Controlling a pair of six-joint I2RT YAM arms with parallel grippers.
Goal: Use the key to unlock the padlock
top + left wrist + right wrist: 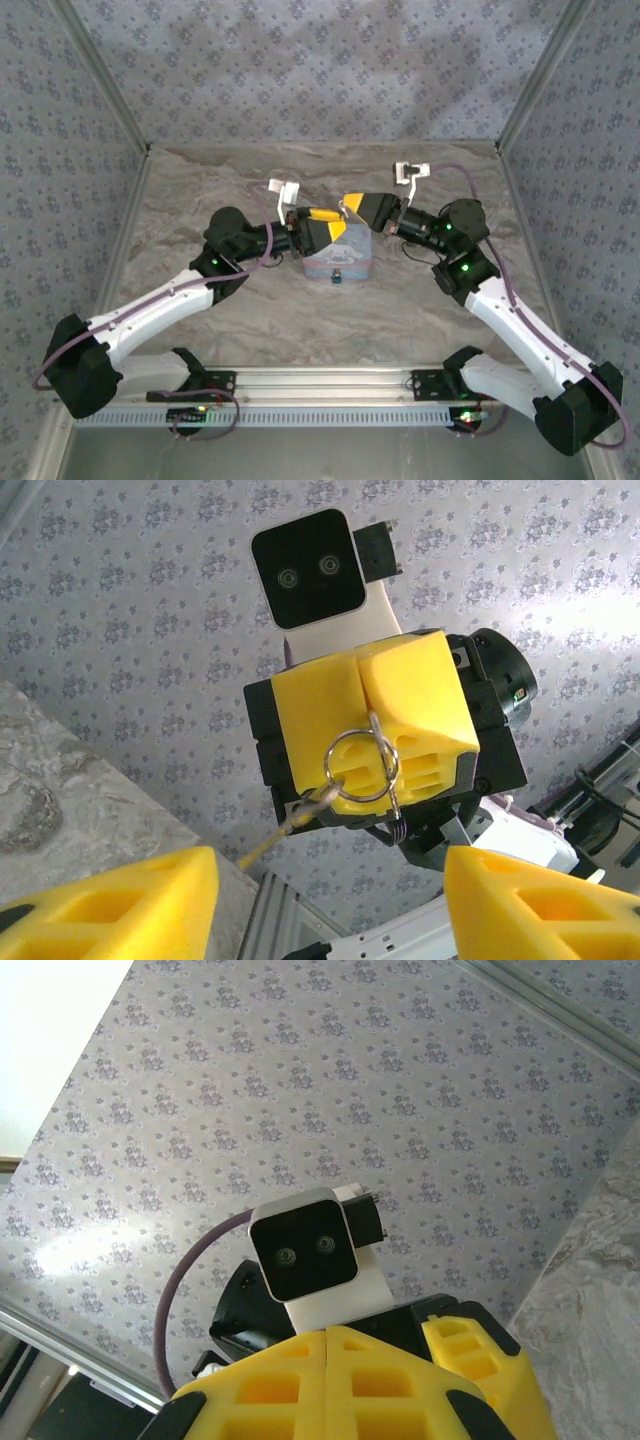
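Note:
The tiny dark padlock (pixel 338 277) hangs at the front of the pale blue tin (pixel 352 260) in the middle of the table. Above the tin my two grippers face each other. My right gripper (pixel 352 206) (pixel 328 1348) is shut, and in the left wrist view a metal key ring (pixel 362 765) sticks out of the seam between its yellow pads (pixel 410 695). The thin pale key (pixel 320 802) dangles from that ring toward the lower left. My left gripper (pixel 322 232) (pixel 330 885) is open, its fingers wide apart and holding nothing, just in front of the ring.
The marbled table top (pixel 200 200) is walled in by patterned panels (pixel 300 60) on three sides. An aluminium rail (pixel 320 382) with both arm bases runs along the near edge. A small wire coil (pixel 397 825) hangs under the ring.

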